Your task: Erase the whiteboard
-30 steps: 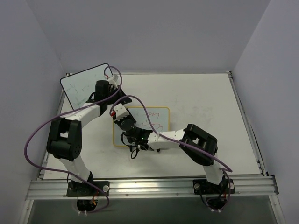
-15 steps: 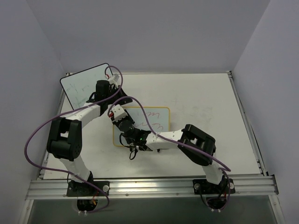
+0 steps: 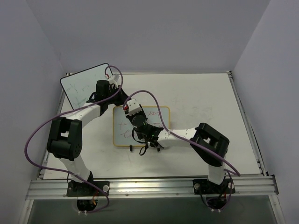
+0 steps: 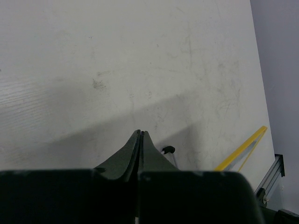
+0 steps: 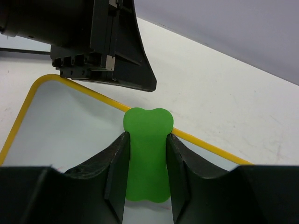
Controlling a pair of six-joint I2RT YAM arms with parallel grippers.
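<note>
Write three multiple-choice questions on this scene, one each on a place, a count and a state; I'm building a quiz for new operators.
1. Where is the green eraser?
A. over the yellow-framed whiteboard's far edge
B. in the left arm's jaws
C. over that board's near edge

2. How many whiteboards show?
A. one
B. two
C. three

3. How are the left arm's jaws?
A. wide open
B. shut on the eraser
C. shut, empty

Key:
1 A, the right wrist view shows it at the yellow rim, held by the right arm's jaws.
2 B, the top view adds a black-framed whiteboard.
3 C, the left wrist view shows the tips pressed together.
</note>
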